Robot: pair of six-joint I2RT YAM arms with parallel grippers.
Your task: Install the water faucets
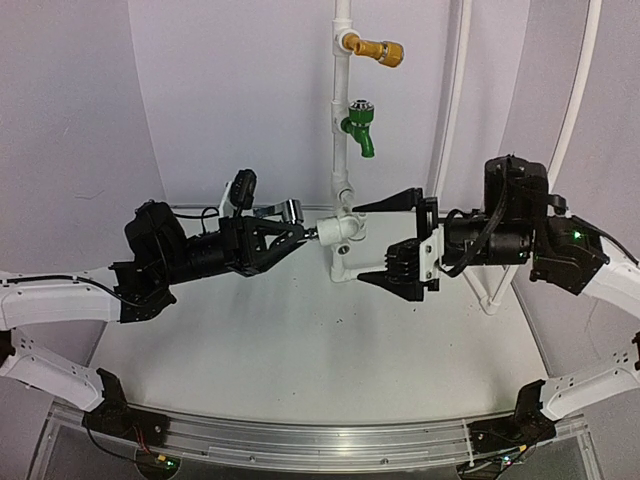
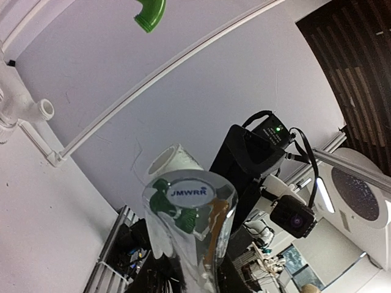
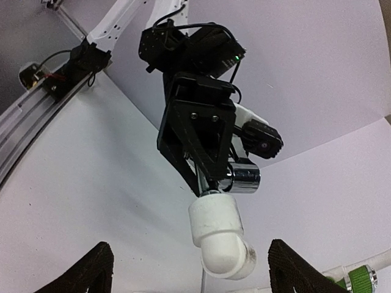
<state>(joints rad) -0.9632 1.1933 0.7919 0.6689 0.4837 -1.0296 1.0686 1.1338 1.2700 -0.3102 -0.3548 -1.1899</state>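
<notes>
On the left of the top view, your left arm lies in from 9 o'clock toward table centre.

Left claw: closed tight on the tap. The body is gripped between the fingers and the lever handle sticks out toward 12 o'clock. Left wrist view: the tap's shiny face, with a blue JMWRR label, fills the lower middle. The claw's own fingers do not show clearly there.

Fitting: at the tap's tip, just at 3 o'clock of the left claw. The right wrist view shows it as a white elbow seated on the tap's end, its round socket turned toward the lower right of that view. In the top view it overlaps the lower part of the pipe. You cannot tell from these views whether it touches the pipe.

Pipe: upright, at 12 o'clock of the fitting. The green tap sits on it, spout down. The brass tap is above that, pointing toward 3 o'clock.

Right claw: enters from 3 o'clock, jaws spread wide, nothing in them. One finger is at 1 o'clock of the fitting and the other at 5 o'clock, both near but clear of it. The right wrist view agrees: the fingertips flank the fitting with a bare gap on either side.
</notes>
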